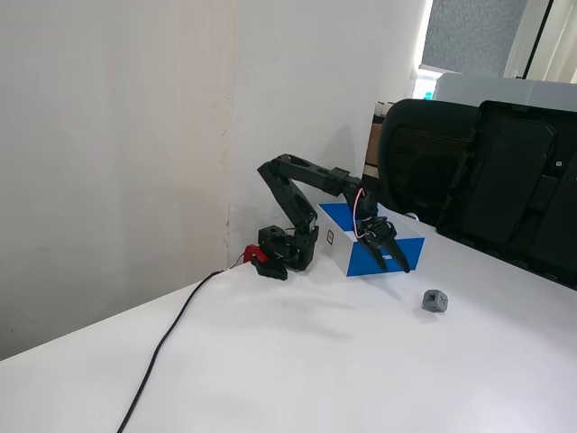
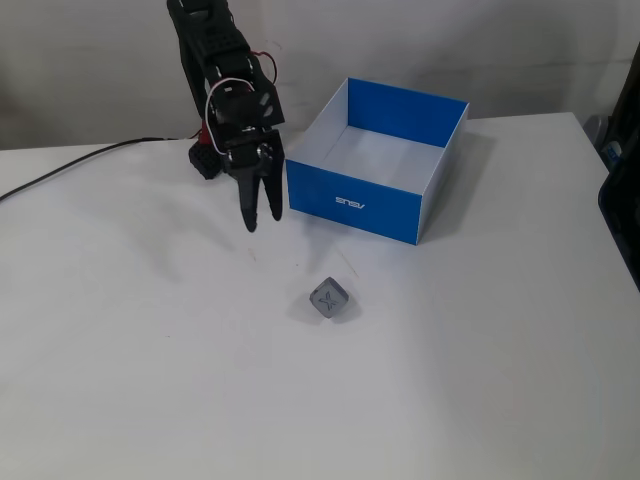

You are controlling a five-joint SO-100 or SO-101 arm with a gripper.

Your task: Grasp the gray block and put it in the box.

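A black robot arm (image 2: 215, 60) reaches out over a white table (image 2: 150, 380), its gripper (image 2: 261, 220) pointing down at the bare tabletop just in front of the near left corner of the box (image 2: 352, 204) in a fixed view. The two dark fingers (image 2: 270, 195) stand open with a clear gap at the tips, and nothing is held between them.

The gray block (image 2: 329, 298) lies alone on the table, in front of the box and apart from it, to the lower right of the gripper in that same view. A faint X-shaped mark shows on its upper face. Seen from the side in a fixed view, the block (image 1: 435, 300) sits to the right of the gripper (image 1: 399, 263), which hangs before the box's blue front wall (image 1: 370, 257).

The box stands open, blue outside and white inside, with small white lettering on its long front side. A black cable (image 1: 167, 347) runs from the arm's base (image 1: 287, 250) across the table toward the near edge. Behind the table stand a white wall (image 1: 117, 135) and black chairs (image 1: 487, 171).
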